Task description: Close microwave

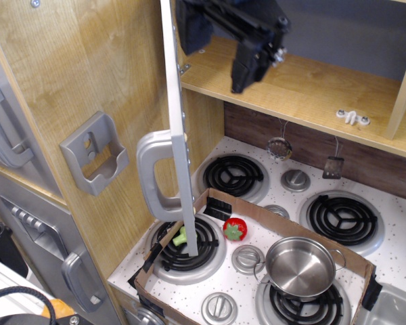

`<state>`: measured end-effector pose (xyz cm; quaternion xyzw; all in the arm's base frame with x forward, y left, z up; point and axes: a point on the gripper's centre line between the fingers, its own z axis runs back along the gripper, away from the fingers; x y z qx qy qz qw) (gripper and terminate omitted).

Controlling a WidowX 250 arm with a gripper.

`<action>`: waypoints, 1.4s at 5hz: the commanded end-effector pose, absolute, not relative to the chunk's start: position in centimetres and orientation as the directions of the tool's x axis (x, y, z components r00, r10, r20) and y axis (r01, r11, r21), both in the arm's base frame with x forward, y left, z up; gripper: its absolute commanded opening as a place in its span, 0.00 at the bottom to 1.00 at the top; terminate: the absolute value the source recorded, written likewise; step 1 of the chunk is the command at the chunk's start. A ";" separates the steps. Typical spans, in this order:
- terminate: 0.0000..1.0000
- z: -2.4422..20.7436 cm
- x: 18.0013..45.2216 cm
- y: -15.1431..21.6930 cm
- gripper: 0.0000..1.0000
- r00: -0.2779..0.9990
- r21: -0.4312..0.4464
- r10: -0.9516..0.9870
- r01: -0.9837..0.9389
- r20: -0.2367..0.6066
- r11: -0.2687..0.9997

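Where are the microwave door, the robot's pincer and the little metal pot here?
microwave door (178,128): camera view, on its edge-on panel.
pincer (220,40): camera view, between its dark fingertips.
metal pot (300,266): camera view, on its inside bottom.

White speckled stovetop carries a cardboard tray holding a steel pot
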<state>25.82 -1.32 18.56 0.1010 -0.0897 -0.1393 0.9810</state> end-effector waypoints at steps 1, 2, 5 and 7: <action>0.00 22.6 26.8 3.2 1.00 0.881 0.320 -0.423 0.346 0.214 0.882; 0.00 22.9 27.3 4.8 1.00 0.863 0.351 -0.468 0.384 0.192 0.854; 0.00 18.1 27.0 8.6 1.00 0.871 0.371 -0.474 0.402 0.126 0.837; 0.00 15.8 27.0 8.3 1.00 0.881 0.312 -0.450 0.390 0.147 0.866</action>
